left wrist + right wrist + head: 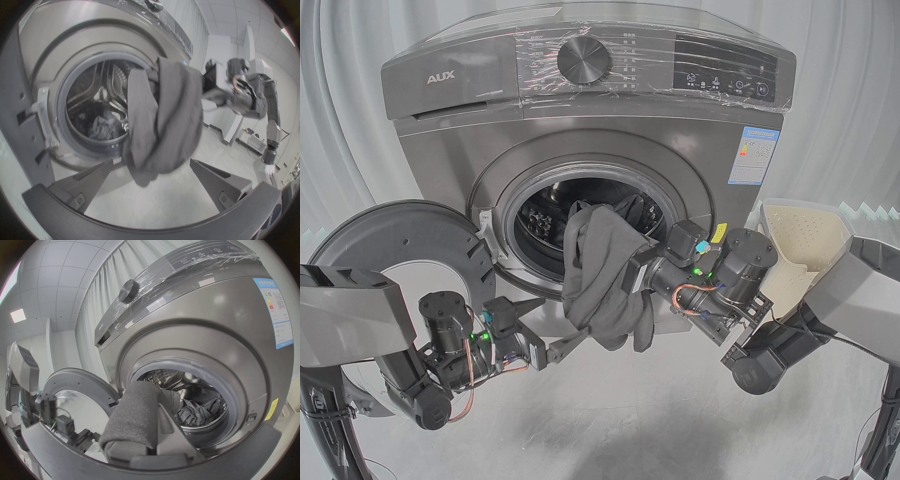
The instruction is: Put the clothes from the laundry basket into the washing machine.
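A dark grey garment (600, 269) hangs in front of the washing machine's round drum opening (540, 222), its top just inside the rim. My right gripper (147, 440) comes in from the right and is shut on the garment's (137, 415) upper part. My left gripper (565, 317) sits lower and to the left, open, its fingertips (107, 165) either side of the garment's (168, 118) hanging lower end without gripping it. More dark clothes (197, 415) lie at the bottom of the drum. The cream laundry basket (806, 250) stands to the machine's right.
The machine's round door (394, 244) is swung wide open to the left, close behind my left arm. Bare grey floor (650, 412) lies in front of the machine. A curtain (850, 125) hangs behind it.
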You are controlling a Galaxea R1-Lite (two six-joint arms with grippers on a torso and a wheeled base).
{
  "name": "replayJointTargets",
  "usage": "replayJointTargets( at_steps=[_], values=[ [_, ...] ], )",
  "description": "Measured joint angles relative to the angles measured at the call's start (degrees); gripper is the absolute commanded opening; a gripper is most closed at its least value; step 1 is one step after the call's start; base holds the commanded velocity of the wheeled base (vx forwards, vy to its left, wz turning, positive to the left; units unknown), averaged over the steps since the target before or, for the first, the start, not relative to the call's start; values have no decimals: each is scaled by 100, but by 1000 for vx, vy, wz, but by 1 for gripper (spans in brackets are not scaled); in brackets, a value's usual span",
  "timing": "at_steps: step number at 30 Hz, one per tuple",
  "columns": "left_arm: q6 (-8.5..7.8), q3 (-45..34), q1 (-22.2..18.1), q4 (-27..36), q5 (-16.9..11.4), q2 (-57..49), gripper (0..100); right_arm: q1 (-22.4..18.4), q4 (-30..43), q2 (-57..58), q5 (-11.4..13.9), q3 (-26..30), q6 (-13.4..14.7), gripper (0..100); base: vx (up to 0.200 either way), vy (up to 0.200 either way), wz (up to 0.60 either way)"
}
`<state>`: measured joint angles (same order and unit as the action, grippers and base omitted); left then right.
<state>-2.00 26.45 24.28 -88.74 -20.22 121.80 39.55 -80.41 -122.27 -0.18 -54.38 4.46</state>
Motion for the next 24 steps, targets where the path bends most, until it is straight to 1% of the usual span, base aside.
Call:
replayJointTargets(
  at_steps=[4,6,18,19,24],
  values=[
    [167,513,68,5,61,72,100,146,-77,-6,-13,177,0,0,0,0,0],
    [205,706,90,6,79,138,100,216,-91,-11,-17,238,0,0,0,0,0],
    [171,1554,115,33,191,822,100,601,-105,15,-22,463,10,0,0,0,0],
    [171,1619,110,38,217,872,0,621,-107,26,-22,485,11,0,0,0,0],
    [168,1883,79,22,375,1112,0,667,-110,99,-33,551,13,0,0,0,0]
  ],
)
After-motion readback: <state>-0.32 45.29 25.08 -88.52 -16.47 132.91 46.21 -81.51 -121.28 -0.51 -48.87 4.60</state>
